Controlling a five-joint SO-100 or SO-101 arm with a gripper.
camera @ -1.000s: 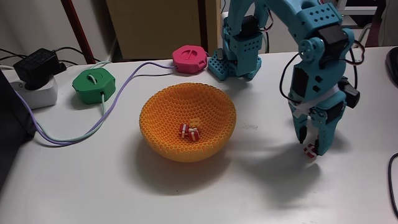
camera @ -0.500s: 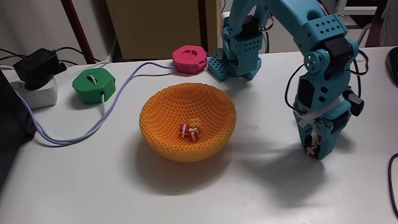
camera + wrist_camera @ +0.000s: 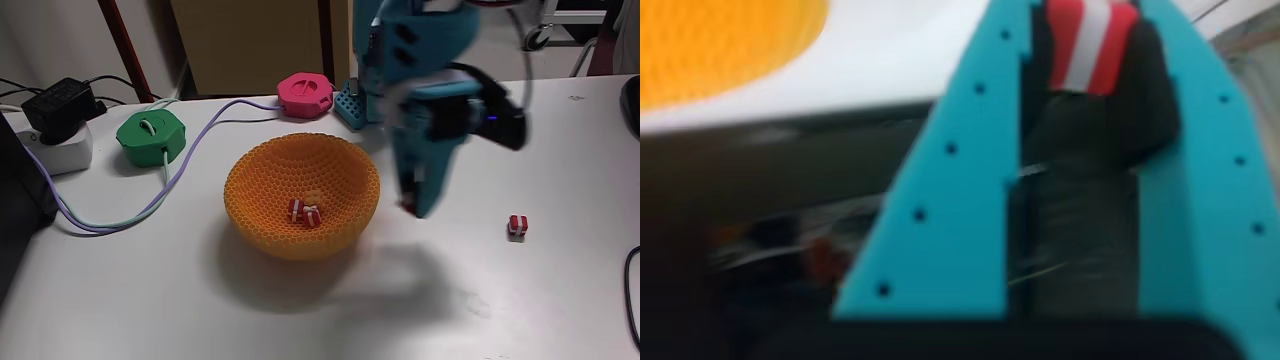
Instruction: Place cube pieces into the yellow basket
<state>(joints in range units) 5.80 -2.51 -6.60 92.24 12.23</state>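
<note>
- Far left in the fixed view, a black power adapter [image 3: 62, 103] sits on a white power strip [image 3: 57, 146] near the table's edge; pale cables [image 3: 110, 218] loop from there across the white table [image 3: 150, 300].
- A green hexagonal puck [image 3: 151, 136] lies right of the strip; farther right and farther back lies a pink hexagonal puck [image 3: 305, 94]; a cable runs between the two pucks.
- The yellow basket [image 3: 300, 195] stands near the middle of the table, upright, honeycomb walls all round; in the wrist view a patch of it [image 3: 720, 40] fills the top left corner.
- Inside the basket, on its floor, two red-and-white striped cubes [image 3: 306, 211] lie touching one another; a yellow-orange cube [image 3: 314, 196] sits just behind them.
- The teal arm [image 3: 440, 100] reaches from its base at the far side and is blurred; its gripper [image 3: 412, 205] hangs above the table just right of the basket's rim.
- In the wrist view the gripper [image 3: 1087, 40] has its jaws drawn close on a striped cube piece [image 3: 1087, 45], pinched between the teal fingers [image 3: 960, 200] at their tips.
- Farther right, well apart from the basket, one more striped cube [image 3: 517, 225] rests alone on the table.
</note>
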